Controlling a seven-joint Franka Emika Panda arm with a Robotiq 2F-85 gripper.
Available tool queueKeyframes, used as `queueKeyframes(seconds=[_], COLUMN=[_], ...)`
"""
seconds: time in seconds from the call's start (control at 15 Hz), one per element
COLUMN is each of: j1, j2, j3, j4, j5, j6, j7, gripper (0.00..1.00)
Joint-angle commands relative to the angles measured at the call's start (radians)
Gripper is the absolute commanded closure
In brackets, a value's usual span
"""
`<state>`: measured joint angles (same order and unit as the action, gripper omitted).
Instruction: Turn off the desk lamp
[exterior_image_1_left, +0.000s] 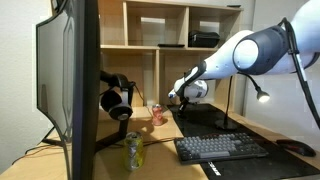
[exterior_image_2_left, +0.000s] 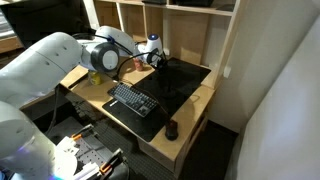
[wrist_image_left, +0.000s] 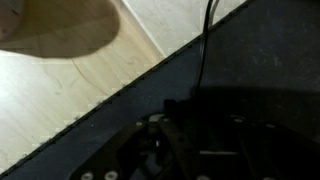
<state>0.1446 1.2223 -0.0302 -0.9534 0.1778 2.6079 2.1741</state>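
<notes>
The desk lamp's small head (exterior_image_1_left: 263, 97) glows bright white at the right in an exterior view; its thin stem is in plain view. My gripper (exterior_image_1_left: 183, 94) hangs over the back of the black desk mat (exterior_image_2_left: 185, 80), well away from the lamp head, and also shows near the shelf (exterior_image_2_left: 152, 52). The wrist view is dark: mat below, pale wood at top left, and a thin black cord or stem (wrist_image_left: 204, 45) running down toward my jaws (wrist_image_left: 190, 150). I cannot tell whether the jaws are open.
A large monitor (exterior_image_1_left: 70, 80) fills the near side. Black headphones (exterior_image_1_left: 115, 96) hang on a stand. A red can (exterior_image_1_left: 157, 114) and a yellow-green can (exterior_image_1_left: 133, 150) stand on the desk. A keyboard (exterior_image_2_left: 132, 100) lies on the mat, and a mouse on the bare wood beside it. Wooden shelves (exterior_image_1_left: 160, 30) stand behind.
</notes>
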Motion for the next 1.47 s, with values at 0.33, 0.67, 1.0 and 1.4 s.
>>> queueKeyframes(seconds=[0.33, 0.67, 1.0, 1.4], j1=[0.004, 0.024, 0.025, 0.017], j2=[0.043, 0.040, 0.054, 0.060], j3=[-0.015, -0.067, -0.074, -0.071], j4=[0.041, 0.034, 0.045, 0.074], j5=[-0.020, -0.054, -0.060, -0.058], j6=[-0.079, -0.118, -0.114, -0.122], j7=[-0.010, 0.031, 0.038, 0.035], gripper=[0.55, 0.03, 0.31, 0.72])
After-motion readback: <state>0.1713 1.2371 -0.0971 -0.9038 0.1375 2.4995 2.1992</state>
